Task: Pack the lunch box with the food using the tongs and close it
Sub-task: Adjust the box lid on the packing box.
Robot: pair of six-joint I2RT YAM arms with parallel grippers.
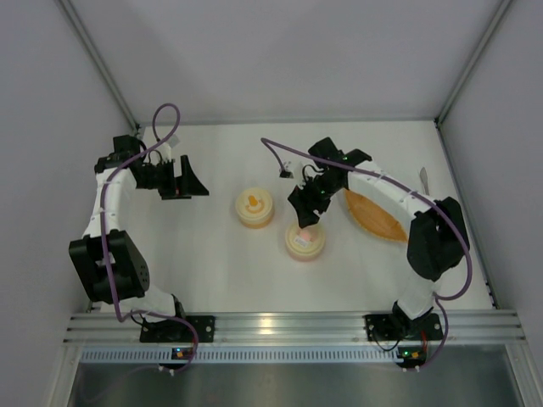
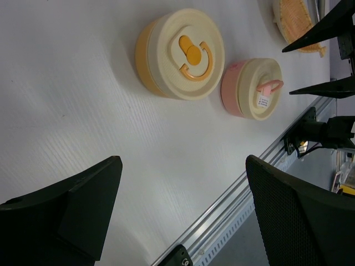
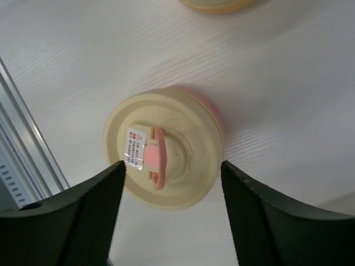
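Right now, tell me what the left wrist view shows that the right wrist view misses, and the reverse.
Left wrist only: the whole orange lunch box with its ring-handled lid, the orange tray, and the open left hand. Right wrist only: a close view of the open right hand poised over the pink lunch box, a finger on either side of its lid. Shared: the right hand, the pink lunch box, lid on, a sliver of the orange one, and the table rail.

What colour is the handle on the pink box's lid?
Pink handle, clearest in the right wrist view.
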